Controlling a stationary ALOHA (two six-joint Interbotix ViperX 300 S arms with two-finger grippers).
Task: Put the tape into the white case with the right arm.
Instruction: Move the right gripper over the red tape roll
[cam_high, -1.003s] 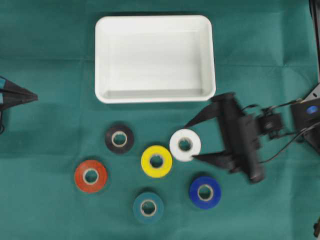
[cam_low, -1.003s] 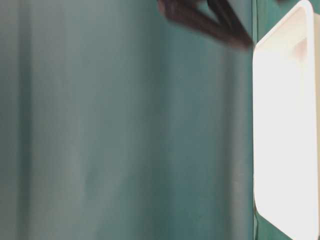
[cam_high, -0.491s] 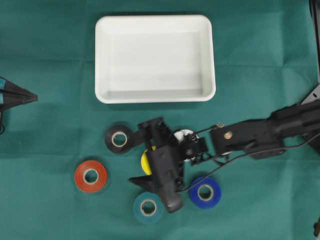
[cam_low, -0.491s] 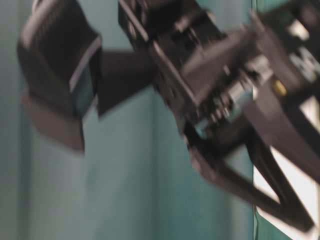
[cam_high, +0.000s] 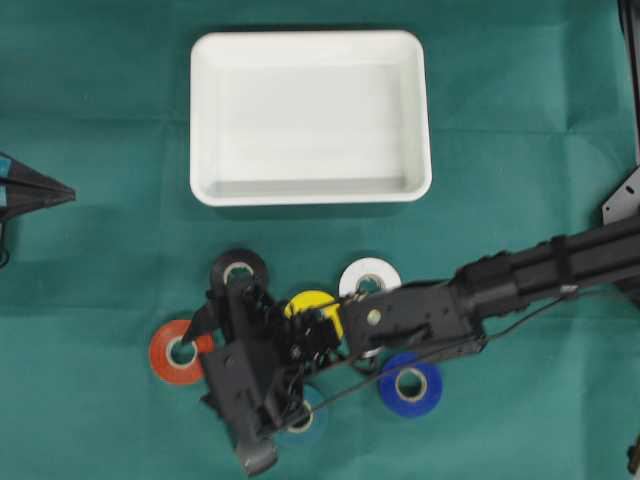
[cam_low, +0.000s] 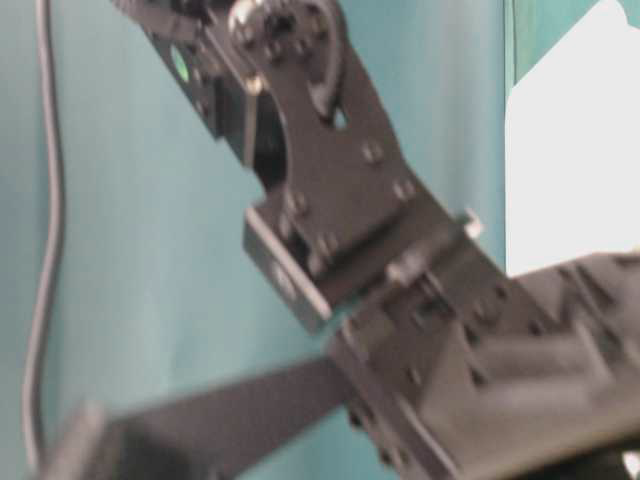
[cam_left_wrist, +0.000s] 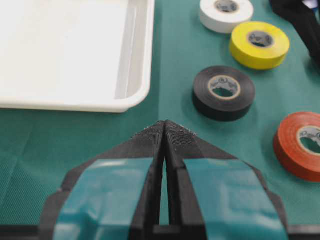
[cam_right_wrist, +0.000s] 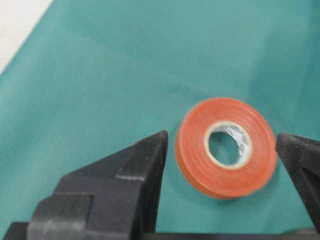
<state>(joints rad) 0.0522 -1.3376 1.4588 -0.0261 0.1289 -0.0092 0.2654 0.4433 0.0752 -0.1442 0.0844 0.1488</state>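
below matte black gripper (cam_right_wrist: 222, 145) fingers, glossy orange tape ring (cam_right_wrist: 226, 147)

My right arm (cam_high: 520, 280) stretches across the cloth, its black gripper (cam_right_wrist: 220, 150) spread wide above the orange tape (cam_right_wrist: 226, 147), neither finger touching. The orange roll lies flat, left of the others. The white case (cam_high: 310, 190) sits beyond the rolls, a shallow rounded tray with nothing inside it.

A creased green cloth (cam_high: 100, 120) covers the whole tabletop.
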